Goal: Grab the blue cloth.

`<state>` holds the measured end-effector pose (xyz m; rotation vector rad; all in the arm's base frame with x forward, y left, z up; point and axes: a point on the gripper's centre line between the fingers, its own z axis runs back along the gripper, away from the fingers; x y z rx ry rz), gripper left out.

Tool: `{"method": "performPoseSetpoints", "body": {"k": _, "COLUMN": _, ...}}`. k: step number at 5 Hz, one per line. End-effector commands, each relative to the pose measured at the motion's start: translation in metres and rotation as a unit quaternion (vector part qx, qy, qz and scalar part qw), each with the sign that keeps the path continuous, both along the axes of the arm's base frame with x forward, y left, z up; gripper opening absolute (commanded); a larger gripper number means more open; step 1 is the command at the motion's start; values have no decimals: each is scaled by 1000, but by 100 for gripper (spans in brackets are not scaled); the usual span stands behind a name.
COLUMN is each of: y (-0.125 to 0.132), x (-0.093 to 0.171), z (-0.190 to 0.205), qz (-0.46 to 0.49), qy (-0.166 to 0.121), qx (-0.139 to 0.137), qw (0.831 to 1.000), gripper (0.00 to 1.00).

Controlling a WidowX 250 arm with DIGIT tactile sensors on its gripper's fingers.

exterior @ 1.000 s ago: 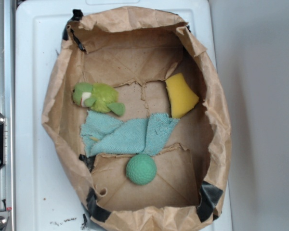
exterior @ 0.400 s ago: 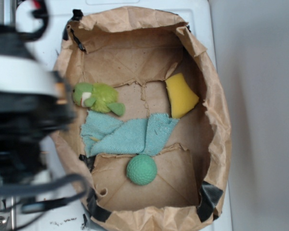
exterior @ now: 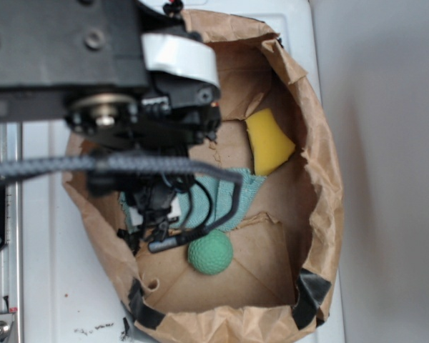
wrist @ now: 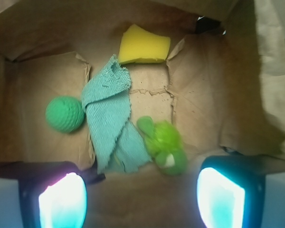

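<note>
Gripper (wrist: 141, 199) jaws stand wide apart above the paper bag (exterior: 322, 193), holding and touching nothing. The blue cloth (wrist: 111, 121) lies flat mid-floor of the bag, between the green ball (wrist: 65, 114) and the lime-green plush toy (wrist: 164, 146), one end near the yellow sponge wedge (wrist: 143, 45). No readable writing shows.
</note>
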<state>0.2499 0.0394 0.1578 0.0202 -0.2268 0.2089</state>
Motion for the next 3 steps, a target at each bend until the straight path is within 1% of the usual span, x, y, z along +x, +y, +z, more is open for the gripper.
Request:
{"method": "performPoseSetpoints", "body": {"k": 1, "y": -14, "x": 26, "z": -42, "qz": 75, "qy": -36, "qx": 21, "qw": 996, "gripper": 100}}
{"method": "performPoseSetpoints", "body": {"k": 2, "y": -13, "x": 39, "z": -69, "qz": 72, "qy": -11, "qx": 33, "qw": 997, "gripper": 100}}
{"method": "performPoseSetpoints", "body": {"k": 3, "y": -23, "x": 42, "z": -83, "qz": 54, "qy": 2, "qx": 28, "qw": 998, "gripper": 100}}
